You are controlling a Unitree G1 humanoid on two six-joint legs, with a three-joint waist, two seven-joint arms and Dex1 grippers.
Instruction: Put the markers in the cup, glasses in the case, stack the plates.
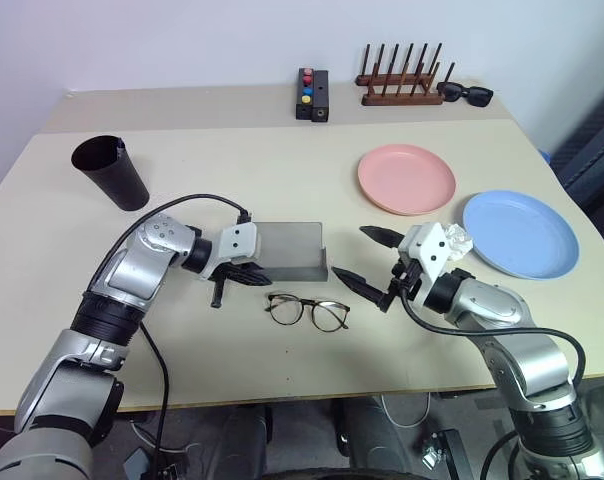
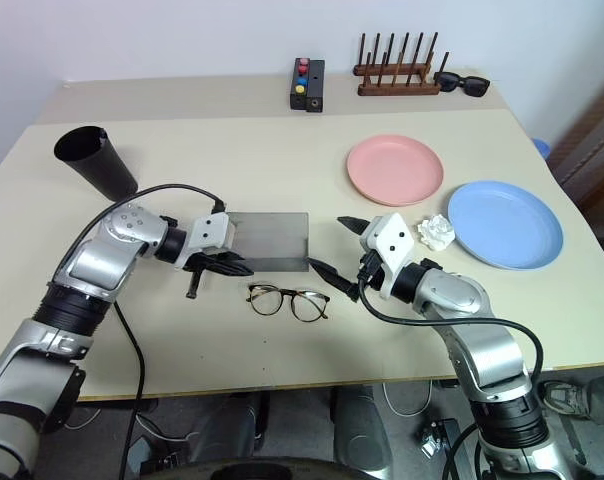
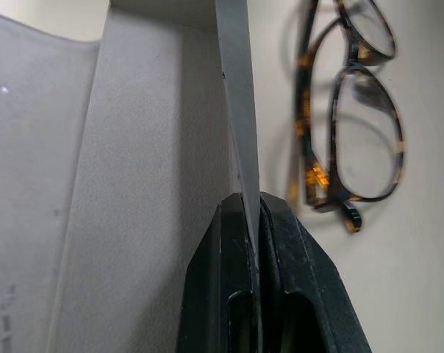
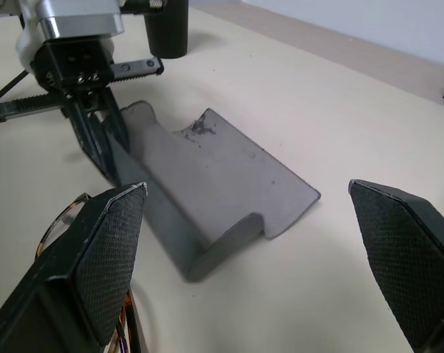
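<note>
The grey case lies open mid-table. My left gripper is shut on its thin front wall, with that wall pinched between the black fingertips. The glasses rest on the table just in front of the case, lenses upright. My right gripper hovers open at the case's right end, holding nothing; the case lies beyond its spread pads. At the far left the black cup stands upright. The pink plate and the blue plate lie side by side on the right. The markers are out of view.
Along the back edge stand a black box with coloured buttons, a wooden rack and black sunglasses. A crumpled white scrap lies between my right wrist and the blue plate. Bare tabletop stretches behind the case.
</note>
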